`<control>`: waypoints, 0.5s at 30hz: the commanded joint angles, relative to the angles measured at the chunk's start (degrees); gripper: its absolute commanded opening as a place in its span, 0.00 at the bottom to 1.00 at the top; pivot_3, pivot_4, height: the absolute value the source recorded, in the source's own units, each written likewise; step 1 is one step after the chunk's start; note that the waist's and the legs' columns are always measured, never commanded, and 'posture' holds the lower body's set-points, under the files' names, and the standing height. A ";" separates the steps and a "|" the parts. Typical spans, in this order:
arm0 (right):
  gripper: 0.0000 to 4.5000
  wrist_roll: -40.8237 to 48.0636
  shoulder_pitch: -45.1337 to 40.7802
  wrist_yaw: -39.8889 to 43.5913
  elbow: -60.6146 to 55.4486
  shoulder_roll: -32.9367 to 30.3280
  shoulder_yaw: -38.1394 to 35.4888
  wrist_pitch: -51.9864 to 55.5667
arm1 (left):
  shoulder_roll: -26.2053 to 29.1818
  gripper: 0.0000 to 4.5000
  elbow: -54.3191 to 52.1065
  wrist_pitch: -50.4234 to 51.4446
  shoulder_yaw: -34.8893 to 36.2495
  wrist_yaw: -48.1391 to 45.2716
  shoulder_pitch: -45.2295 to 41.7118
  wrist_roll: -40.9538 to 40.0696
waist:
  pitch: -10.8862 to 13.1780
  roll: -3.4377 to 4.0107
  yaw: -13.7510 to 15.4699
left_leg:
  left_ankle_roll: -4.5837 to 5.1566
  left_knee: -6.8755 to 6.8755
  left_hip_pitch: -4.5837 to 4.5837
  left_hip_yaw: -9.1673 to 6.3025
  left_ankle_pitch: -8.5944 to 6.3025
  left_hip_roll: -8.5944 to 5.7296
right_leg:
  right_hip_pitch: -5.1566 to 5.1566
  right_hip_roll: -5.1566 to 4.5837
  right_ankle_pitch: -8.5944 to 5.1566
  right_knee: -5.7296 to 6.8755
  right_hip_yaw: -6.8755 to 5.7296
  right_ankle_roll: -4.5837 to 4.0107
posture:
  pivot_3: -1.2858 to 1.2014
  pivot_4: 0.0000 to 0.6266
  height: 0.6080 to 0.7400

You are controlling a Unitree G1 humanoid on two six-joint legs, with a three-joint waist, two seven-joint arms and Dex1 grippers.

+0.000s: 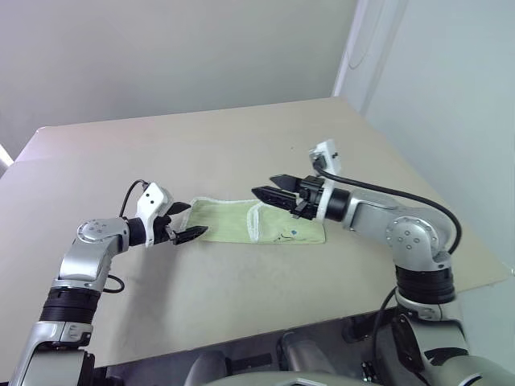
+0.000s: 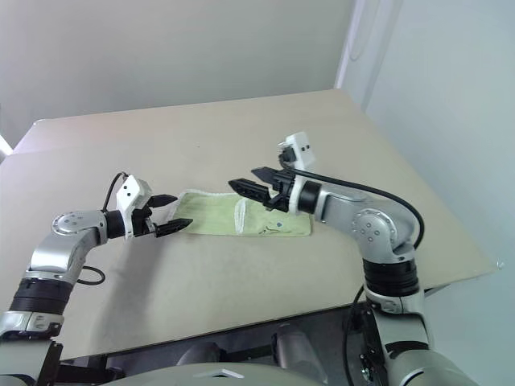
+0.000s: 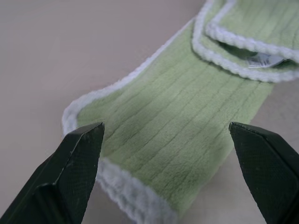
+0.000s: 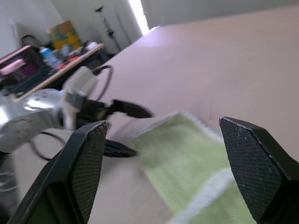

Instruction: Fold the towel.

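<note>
Both claws, left (image 1: pixel 187 221) and right (image 1: pixel 272 190), gape wide, holding nothing. I see the towel (image 1: pixel 241 222) folded into a pale green, white-edged strip on the worktop (image 1: pixel 241 137).

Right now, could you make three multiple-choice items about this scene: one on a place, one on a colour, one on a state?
1. Where does the towel lie?
A. on the table, between the two grippers
B. on the floor
C. draped over the right arm

2. What colour is the towel's edging?
A. black
B. white
C. red

3. How do the jaws of the left gripper stand?
A. shut on the towel
B. shut on nothing
C. open, with the towel's end between them

Key: 1 A, the towel lies flat between the left gripper and the right gripper. 2 B, the border is white. 3 C, both fingers stand wide apart.
</note>
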 commanded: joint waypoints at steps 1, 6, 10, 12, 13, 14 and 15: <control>0.89 -8.43 2.36 2.68 1.44 -2.25 5.30 -7.87 | 1.44 1.00 -1.75 8.62 5.66 1.95 -2.85 -5.53 | 0.00 0.00 -0.11 | 0.00 0.00 0.01 0.00 0.00 0.00 | 0.00 0.00 0.00 0.01 0.00 0.00 | 0.52 0.00 1.00; 0.89 -16.83 4.20 4.26 6.90 -0.60 11.85 -15.12 | 2.61 1.00 -3.50 18.26 9.57 4.25 -4.11 -10.18 | 0.01 0.01 -0.41 | 0.00 -0.02 0.05 0.01 0.00 0.00 | -0.02 0.02 0.00 0.05 0.01 0.01 | 0.52 0.00 1.00; 0.89 -23.96 2.25 2.72 17.52 4.67 16.48 -19.36 | 4.13 1.00 -4.30 25.54 11.04 6.42 -4.05 -12.26 | -0.01 -0.02 -0.46 | -0.01 0.03 0.07 0.01 0.00 0.00 | -0.01 0.02 0.01 0.14 0.01 0.01 | 0.52 0.00 1.00; 0.89 -28.35 1.28 1.31 22.20 5.35 18.62 -19.92 | 4.17 1.00 -4.36 27.91 11.10 7.46 -3.81 -12.79 | -0.01 -0.03 -0.26 | -0.01 0.05 0.08 0.00 0.01 -0.01 | -0.02 0.02 0.01 0.18 0.01 0.00 | 0.52 0.00 1.00; 0.89 -30.81 0.87 0.61 24.31 5.24 19.80 -20.41 | 3.93 1.00 -3.89 28.52 10.59 8.25 -3.78 -12.44 | -0.01 -0.03 -0.11 | -0.01 0.06 0.07 -0.01 0.01 -0.01 | -0.02 0.01 0.01 0.21 0.01 0.00 | 0.52 0.00 1.00; 0.89 -32.72 0.64 0.28 25.72 5.08 20.62 -21.13 | 3.82 1.00 -3.46 28.35 9.49 8.98 -3.66 -11.40 | -0.03 -0.05 -0.09 | -0.02 0.07 0.07 -0.02 0.01 -0.03 | -0.01 0.00 0.01 0.21 0.01 0.00 | 0.52 0.00 1.00; 0.89 -33.95 0.56 0.28 26.50 4.99 21.01 -21.74 | 3.60 1.00 -3.11 27.94 8.55 9.43 -3.50 -10.60 | -0.08 -0.12 -0.09 | -0.02 0.09 0.08 -0.02 0.01 -0.04 | 0.00 -0.01 0.01 0.23 0.01 0.00 | 0.52 0.00 1.00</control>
